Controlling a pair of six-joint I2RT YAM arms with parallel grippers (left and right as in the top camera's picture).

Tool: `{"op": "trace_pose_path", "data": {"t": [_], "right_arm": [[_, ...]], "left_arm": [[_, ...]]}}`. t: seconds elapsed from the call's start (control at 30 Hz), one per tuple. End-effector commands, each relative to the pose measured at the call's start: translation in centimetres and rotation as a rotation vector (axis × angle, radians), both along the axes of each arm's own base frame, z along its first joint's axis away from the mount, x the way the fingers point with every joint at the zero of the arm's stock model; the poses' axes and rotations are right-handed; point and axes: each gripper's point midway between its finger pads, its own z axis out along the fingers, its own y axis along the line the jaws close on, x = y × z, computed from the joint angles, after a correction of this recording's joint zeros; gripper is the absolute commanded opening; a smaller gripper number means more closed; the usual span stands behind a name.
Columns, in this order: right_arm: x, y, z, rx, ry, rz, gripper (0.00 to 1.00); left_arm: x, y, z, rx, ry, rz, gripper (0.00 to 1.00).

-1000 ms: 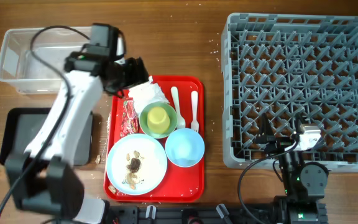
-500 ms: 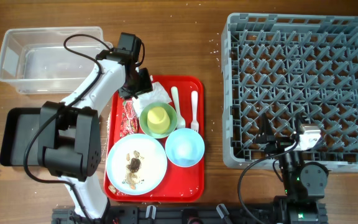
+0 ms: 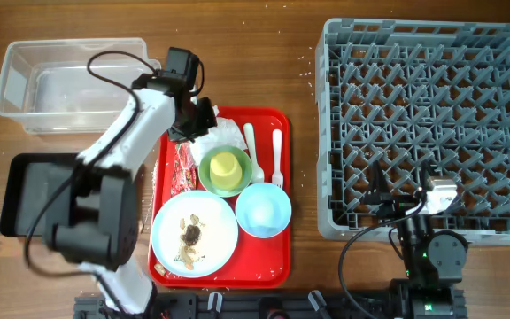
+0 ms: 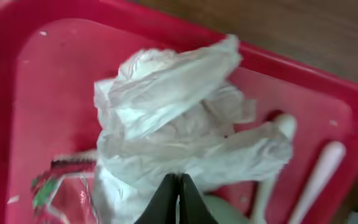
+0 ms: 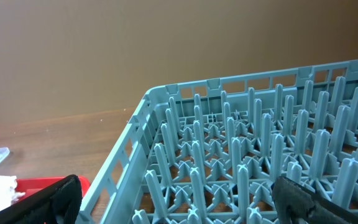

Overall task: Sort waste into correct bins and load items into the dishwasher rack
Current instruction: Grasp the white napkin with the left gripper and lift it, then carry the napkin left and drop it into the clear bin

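Note:
My left gripper [image 4: 179,178] is shut on the crumpled white napkin [image 4: 179,118], pinching its near edge over the back left of the red tray [image 3: 273,259]. From overhead, the left gripper [image 3: 202,122] sits beside the napkin [image 3: 223,133]. A red wrapper [image 3: 184,167] lies just below it. The yellow cup [image 3: 226,165] stands in the green bowl [image 3: 209,180], next to the blue bowl [image 3: 263,211]. Food scraps [image 3: 190,233] lie on the white plate [image 3: 217,223]. My right gripper [image 5: 179,199] hangs open over the grey rack [image 3: 428,124].
A white spoon [image 3: 250,144] and fork [image 3: 277,155] lie on the tray's back right. The clear tub [image 3: 69,84] stands at the back left, with the black tray [image 3: 23,190] in front of it, partly under my left arm. Crumbs dot the table near the tray.
My left gripper came down onto the napkin and closed on it, going from wide open to shut. The left arm moved down over the tray. The right arm has not moved.

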Motion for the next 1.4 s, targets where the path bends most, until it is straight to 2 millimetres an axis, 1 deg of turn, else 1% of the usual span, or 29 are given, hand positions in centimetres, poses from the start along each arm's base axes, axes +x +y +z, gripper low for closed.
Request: {"op": "trace_pose_path", "data": {"t": [0.0, 0.1, 0.13, 0.23, 0.3, 0.37, 0.4, 0.43, 0.5, 0.53, 0.57, 0.63, 0.67, 0.73, 0.77, 0.8, 0.83, 0.9, 0.93, 1.0, 1.03, 1.07, 1.1, 1.17, 1.2, 1.23, 1.27, 1.3, 1.37], "right_arm": [[0.0, -0.1, 0.2, -0.012, -0.008, -0.003, 1.00], [0.0, -0.1, 0.2, -0.012, -0.008, -0.003, 1.00], [0.0, -0.1, 0.2, -0.012, -0.008, -0.003, 1.00], [0.0, -0.1, 0.2, -0.012, -0.008, -0.003, 1.00], [0.0, -0.1, 0.2, -0.012, -0.008, -0.003, 1.00], [0.0, -0.1, 0.2, -0.012, -0.008, -0.003, 1.00], [0.0, -0.1, 0.2, -0.012, -0.008, -0.003, 1.00], [0.0, -0.1, 0.2, -0.012, -0.008, -0.003, 1.00], [0.0, -0.1, 0.2, -0.012, -0.008, -0.003, 1.00], [0.0, -0.1, 0.2, -0.012, -0.008, -0.003, 1.00], [0.0, -0.1, 0.2, -0.012, -0.008, -0.003, 1.00], [0.0, -0.1, 0.1, -0.012, -0.008, -0.003, 1.00], [0.0, -0.1, 0.2, -0.012, -0.008, -0.003, 1.00], [0.0, -0.1, 0.2, -0.012, -0.008, -0.003, 1.00], [0.0, -0.1, 0.2, -0.012, -0.008, -0.003, 1.00], [0.0, -0.1, 0.2, -0.012, -0.008, -0.003, 0.99], [0.0, -0.1, 0.2, -0.012, -0.008, -0.003, 1.00], [0.0, -0.1, 0.2, -0.012, -0.008, -0.003, 1.00], [0.0, -0.1, 0.2, -0.012, -0.008, -0.003, 1.00], [0.0, -0.1, 0.2, -0.012, -0.008, -0.003, 1.00], [0.0, -0.1, 0.2, -0.012, -0.008, -0.003, 1.00], [0.0, -0.1, 0.2, -0.012, -0.008, -0.003, 1.00], [0.0, -0.1, 0.2, -0.012, -0.008, -0.003, 1.00], [0.0, -0.1, 0.2, -0.012, -0.008, -0.003, 1.00], [0.0, -0.1, 0.2, -0.012, -0.008, -0.003, 1.00], [0.0, -0.1, 0.2, -0.012, -0.008, -0.003, 1.00], [0.0, -0.1, 0.2, -0.012, -0.008, -0.003, 1.00], [0.0, -0.1, 0.2, -0.012, -0.008, -0.003, 1.00], [0.0, -0.1, 0.2, -0.012, -0.008, -0.003, 1.00]], "left_arm": [[-0.2, -0.4, 6.4, -0.061, -0.137, 0.014, 0.04], [-0.1, -0.1, 9.4, -0.065, -0.224, 0.020, 0.04], [0.0, 0.3, 9.8, -0.053, -0.244, 0.027, 0.04], [1.4, 1.3, 12.4, -0.010, -0.371, 0.059, 0.04], [3.3, 3.9, 15.9, 0.069, -0.533, 0.142, 0.04], [5.4, 6.9, 20.1, 0.077, -0.708, 0.231, 0.04], [6.2, 8.7, 21.3, 0.085, -0.760, 0.279, 0.04], [7.1, 11.3, 22.1, 0.097, -0.805, 0.338, 0.04], [8.3, 15.1, 22.4, 0.123, -0.845, 0.421, 0.04], [9.0, 17.2, 22.1, 0.139, -0.859, 0.463, 0.04], [9.4, 18.6, 21.5, 0.151, -0.857, 0.490, 0.04], [10.2, 20.5, 19.8, 0.170, -0.833, 0.522, 0.04], [10.8, 21.4, 18.3, 0.179, -0.811, 0.536, 0.04], [11.6, 22.2, 15.9, 0.188, -0.773, 0.548, 0.04], [11.6, 22.4, 15.4, 0.191, -0.760, 0.550, 0.08], [11.7, 22.5, 14.9, 0.193, -0.748, 0.550, 0.26], [11.7, 22.5, 14.6, 0.193, -0.743, 0.550, 0.63], [11.6, 22.4, 14.7, 0.191, -0.741, 0.548, 0.81], [11.4, 21.3, 14.8, 0.145, -0.729, 0.516, 0.83], [10.2, 17.3, 16.0, -0.034, -0.696, 0.397, 0.83], [8.9, 14.7, 16.8, -0.141, -0.665, 0.326, 0.78], [7.7, 12.9, 17.1, -0.197, -0.629, 0.284, 0.74], [6.3, 10.6, 16.6, -0.223, -0.562, 0.242, 0.72], [4.4, 7.4, 14.6, -0.202, -0.457, 0.149, 0.73], [2.8, 5.2, 12.2, -0.160, -0.352, 0.107, 0.74], [1.9, 3.9, 10.6, -0.128, -0.285, 0.075, 0.74], [1.1, 2.8, 9.4, -0.106, -0.237, 0.045, 0.74], [0.1, 1.6, 7.5, -0.069, -0.167, 0.011, 0.74], [-0.7, 0.1, 4.6, -0.039, -0.082, -0.027, 0.73]]}}
